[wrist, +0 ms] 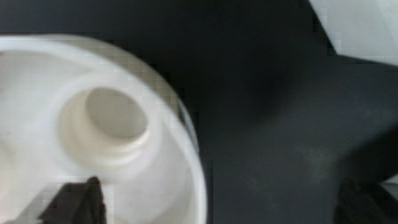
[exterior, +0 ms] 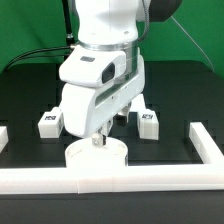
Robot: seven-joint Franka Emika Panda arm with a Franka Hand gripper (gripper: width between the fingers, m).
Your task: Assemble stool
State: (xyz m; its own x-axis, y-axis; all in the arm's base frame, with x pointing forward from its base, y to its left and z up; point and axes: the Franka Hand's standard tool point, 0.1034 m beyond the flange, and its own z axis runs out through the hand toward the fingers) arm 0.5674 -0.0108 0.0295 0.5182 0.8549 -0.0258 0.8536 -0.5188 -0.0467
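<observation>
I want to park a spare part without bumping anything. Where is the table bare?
Bare table lies on the exterior view's right, between the seat and the side rail, and on its left, between a leg and the front rail. The middle is crowded: the gripper hangs over the seat, the other leg close by.

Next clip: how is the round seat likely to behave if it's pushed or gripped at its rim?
The seat looks like thick moulded plastic, so probably stiff and fairly light. Lying flat on the table, it should slide rather than tip or roll. Its smooth face may let the gripper slip.
</observation>
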